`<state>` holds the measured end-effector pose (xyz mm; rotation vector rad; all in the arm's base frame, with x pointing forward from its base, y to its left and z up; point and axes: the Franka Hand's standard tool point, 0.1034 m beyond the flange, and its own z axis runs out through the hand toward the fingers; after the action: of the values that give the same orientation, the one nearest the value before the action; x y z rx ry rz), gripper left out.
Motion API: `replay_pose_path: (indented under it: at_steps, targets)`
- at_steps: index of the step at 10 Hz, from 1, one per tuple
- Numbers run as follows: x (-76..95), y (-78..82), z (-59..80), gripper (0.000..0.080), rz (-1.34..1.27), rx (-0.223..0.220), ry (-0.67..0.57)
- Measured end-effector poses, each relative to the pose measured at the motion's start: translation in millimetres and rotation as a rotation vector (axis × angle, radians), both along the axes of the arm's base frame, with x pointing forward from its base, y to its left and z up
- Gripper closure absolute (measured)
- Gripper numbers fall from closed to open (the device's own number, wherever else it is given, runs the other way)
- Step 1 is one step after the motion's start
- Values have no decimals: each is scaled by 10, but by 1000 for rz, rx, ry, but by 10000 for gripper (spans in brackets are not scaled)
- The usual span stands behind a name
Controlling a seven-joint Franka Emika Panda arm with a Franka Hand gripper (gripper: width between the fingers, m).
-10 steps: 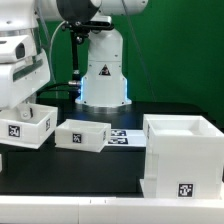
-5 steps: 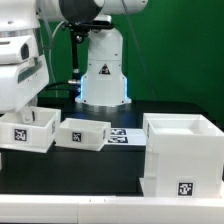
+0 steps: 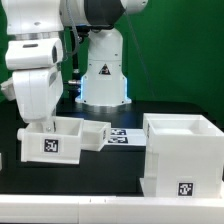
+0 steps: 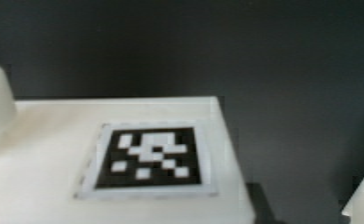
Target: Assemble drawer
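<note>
My gripper [image 3: 38,124] hangs from the white hand at the exterior view's left, shut on the rim of a small white drawer tray [image 3: 52,143] and holding it just above the black table. The tray's tagged wall faces the camera. In the wrist view that tray's white wall [image 4: 46,135] and its black-and-white tag [image 4: 152,157] fill the near field, blurred; my fingertips do not show clearly. A second small tray [image 3: 96,133] lies right behind it. The tall boxy casing [image 3: 184,155] stands at the exterior view's right, open side up.
The marker board [image 3: 124,137] lies flat between the second tray and the casing. The robot's base [image 3: 104,75] stands at the back centre. The table's white front edge [image 3: 110,210] runs along the bottom.
My gripper has moved toward the exterior view's right and nearer the camera, carrying the tray with it. The tray now overlaps the second tray. The casing has not moved.
</note>
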<state>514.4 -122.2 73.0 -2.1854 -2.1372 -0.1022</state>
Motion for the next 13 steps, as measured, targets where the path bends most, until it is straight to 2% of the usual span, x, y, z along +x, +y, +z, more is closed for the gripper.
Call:
replay_pose_path:
  at_steps: [4,6,8,9,10,13]
  targets:
    - [16,27,-28,760,5,3,2]
    - [212,268,-111,760,-37,18,5]
    - [376,650,-179,760,-82,36,10]
    - [420,748,-211,760,-74,38,-1]
    - [414,774,-253,760,-71,38,-7]
    - [407,758,-264,760,-75,38,-5]
